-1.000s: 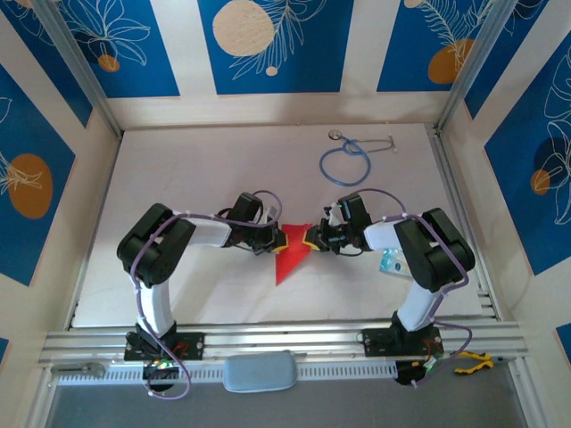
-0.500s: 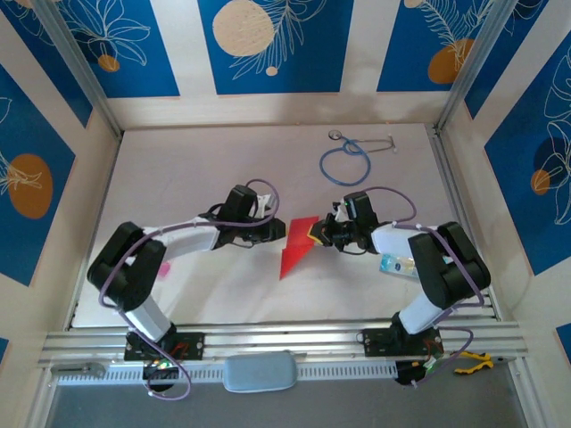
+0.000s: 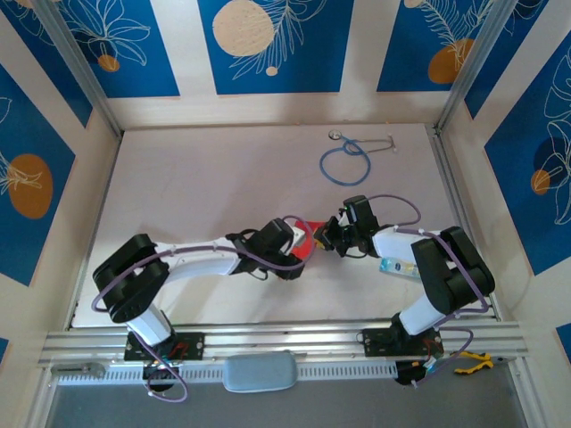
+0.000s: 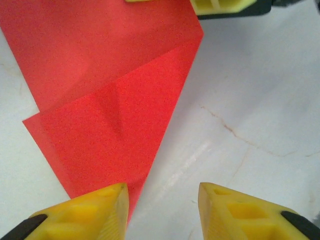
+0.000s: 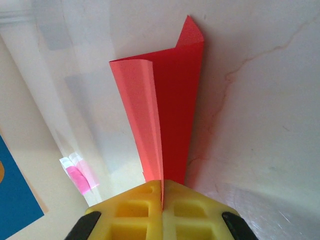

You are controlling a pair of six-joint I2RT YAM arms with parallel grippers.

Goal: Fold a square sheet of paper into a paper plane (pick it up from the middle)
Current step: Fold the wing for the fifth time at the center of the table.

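We see the right end effector [image 5: 162, 186] pinched closed on one end of the red paper [image 5: 172, 105]. The paper is folded into overlapping layers and sits on the table [image 3: 196, 178] between the two arms, a little to the front of the middle. The left end effector [image 4: 162, 197] is open, with bare table between its tips. One yellow finger [image 4: 95, 210] overlaps the paper's pointed corner. A blue stethoscope [image 3: 345, 163] lies well apart, toward the far edge.

No legible text, label, brand or number appears on the red paper [image 4: 100, 75], the table [image 3: 196, 187] or the patterned walls [image 3: 268, 45].
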